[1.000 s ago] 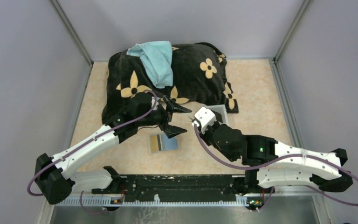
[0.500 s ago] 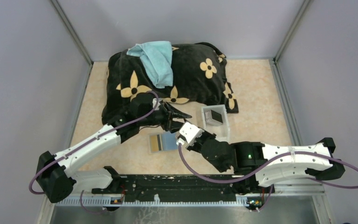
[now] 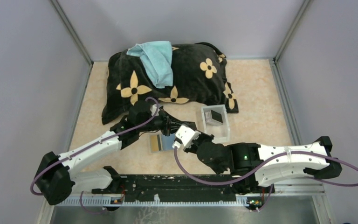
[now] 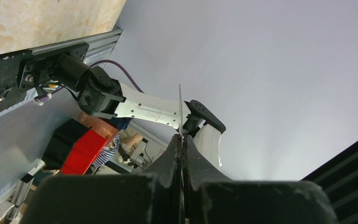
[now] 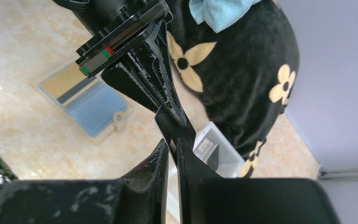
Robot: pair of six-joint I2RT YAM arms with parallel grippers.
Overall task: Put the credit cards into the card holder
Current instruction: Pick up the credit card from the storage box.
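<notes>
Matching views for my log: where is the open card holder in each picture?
Top external: card holder lies open just below centre.
Left wrist: not in view.
Right wrist: left of middle, lying open.
Shared landmark: black flowered pillow, in top external and right wrist only.

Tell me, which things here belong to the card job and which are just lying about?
Job: held dark card, open card holder, more cards in the white tray.
Lying about: flowered pillow, teal towel.
</notes>
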